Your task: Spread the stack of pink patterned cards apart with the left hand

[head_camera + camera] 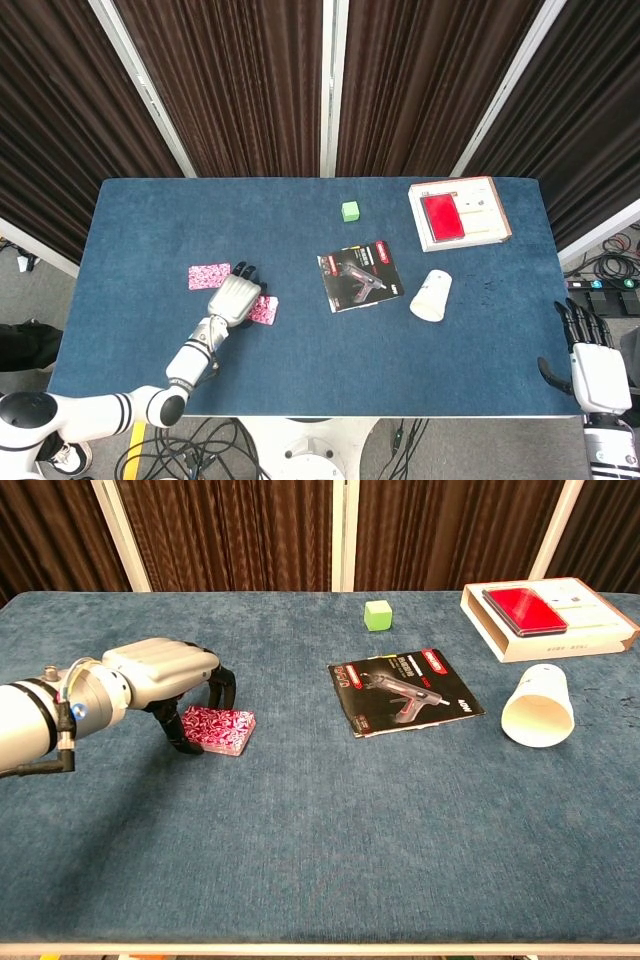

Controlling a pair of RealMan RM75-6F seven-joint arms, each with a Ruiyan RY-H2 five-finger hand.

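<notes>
left hand covers the stack of pink patterned cards' left part | finger contact unclear | right hand cut by head view edge, absent from chest view

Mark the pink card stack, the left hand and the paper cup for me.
pink card stack (222,728), chest view, on its patterned top face.
left hand (160,670), chest view, on the grey back of the hand, above the stack.
paper cup (538,708), chest view, on its white side, lying tipped over.
</notes>
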